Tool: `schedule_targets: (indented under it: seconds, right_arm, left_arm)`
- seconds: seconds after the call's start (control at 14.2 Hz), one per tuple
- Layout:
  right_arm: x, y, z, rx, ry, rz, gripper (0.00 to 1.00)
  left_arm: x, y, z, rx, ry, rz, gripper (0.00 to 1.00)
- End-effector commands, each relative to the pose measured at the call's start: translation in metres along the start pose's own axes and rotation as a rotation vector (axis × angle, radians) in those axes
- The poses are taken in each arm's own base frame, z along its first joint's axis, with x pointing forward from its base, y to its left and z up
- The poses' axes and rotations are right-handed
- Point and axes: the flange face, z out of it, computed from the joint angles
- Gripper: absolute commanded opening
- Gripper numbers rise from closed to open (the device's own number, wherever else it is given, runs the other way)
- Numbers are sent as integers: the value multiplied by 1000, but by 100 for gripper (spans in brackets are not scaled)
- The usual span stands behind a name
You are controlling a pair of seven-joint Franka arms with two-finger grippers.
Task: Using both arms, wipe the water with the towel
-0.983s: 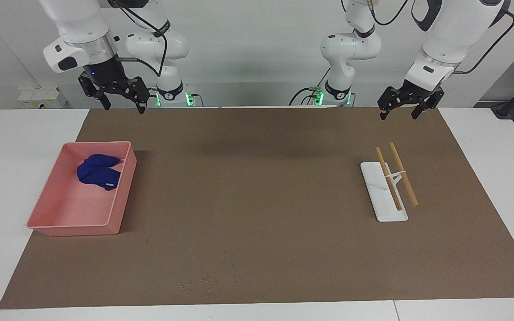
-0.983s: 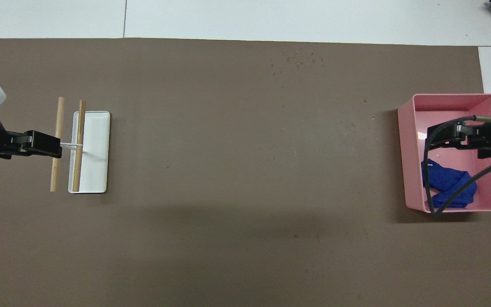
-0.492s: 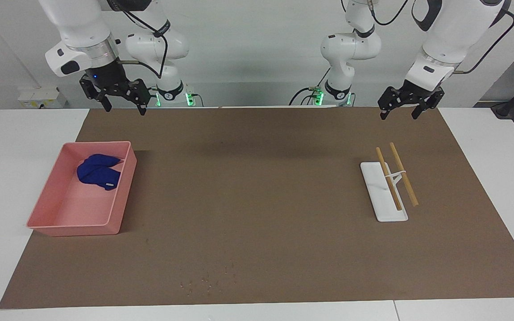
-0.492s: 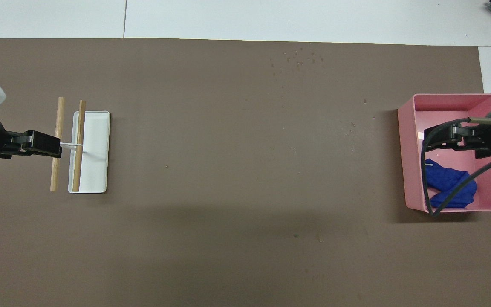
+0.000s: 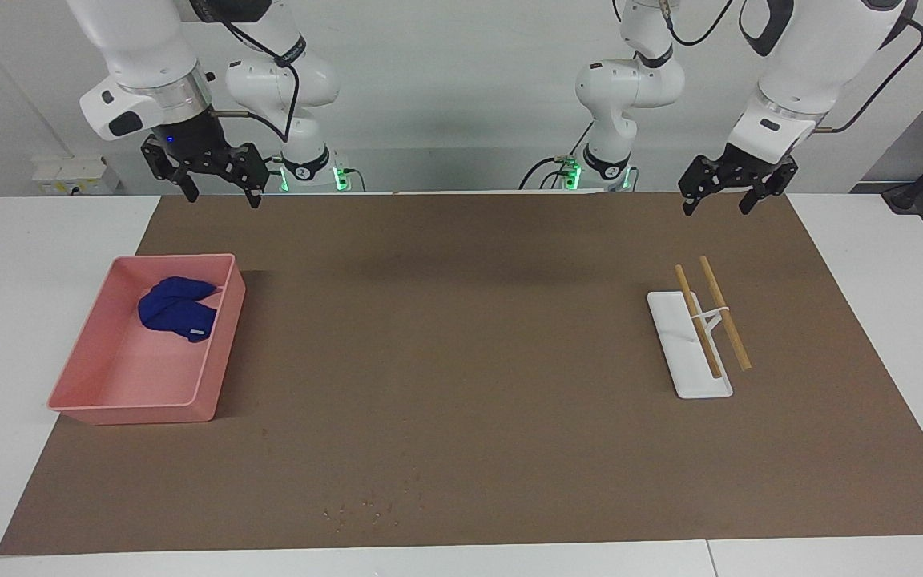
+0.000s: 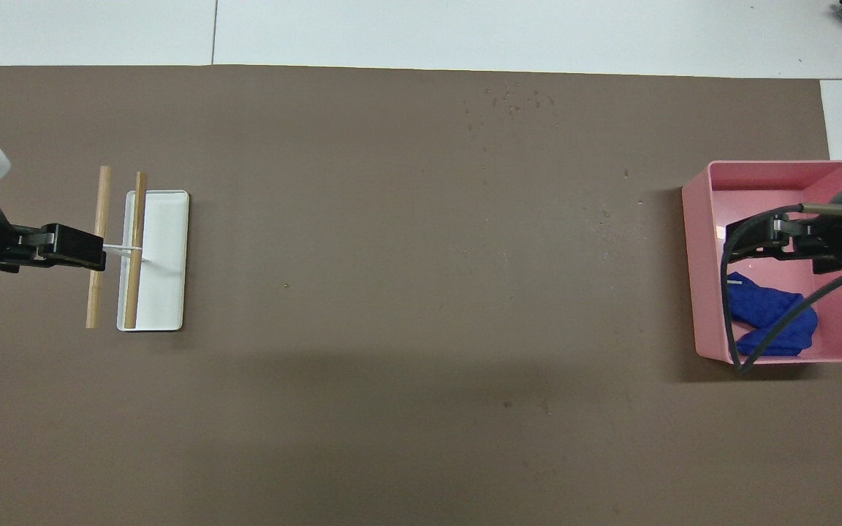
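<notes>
The blue towel lies bunched in a pink bin at the right arm's end of the table, in the part of the bin nearer the robots. It also shows in the overhead view. My right gripper is open and empty, held high in the air; in the overhead view it hangs over the bin. My left gripper is open and empty, raised over the left arm's end; in the overhead view it covers the wooden sticks.
A white tray with two wooden sticks lies at the left arm's end, also in the overhead view. Small dark specks dot the brown mat at its edge farthest from the robots.
My right gripper has stayed in place above the pink bin. The left arm, the towel and the tray have not moved.
</notes>
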Motion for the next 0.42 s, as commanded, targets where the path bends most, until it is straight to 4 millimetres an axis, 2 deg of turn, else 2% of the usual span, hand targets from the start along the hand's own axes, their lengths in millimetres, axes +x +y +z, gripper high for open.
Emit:
schedule_targets:
  seconds: [0.0, 0.35]
  right_arm:
    - [-5, 8, 2, -9, -11, -12, 100]
    - [-4, 6, 6, -8, -2, -13, 100]
  left_arm:
    - [-7, -2, -2, 18, -7, -6, 100]
    - [-7, -2, -3, 18, -4, -6, 100]
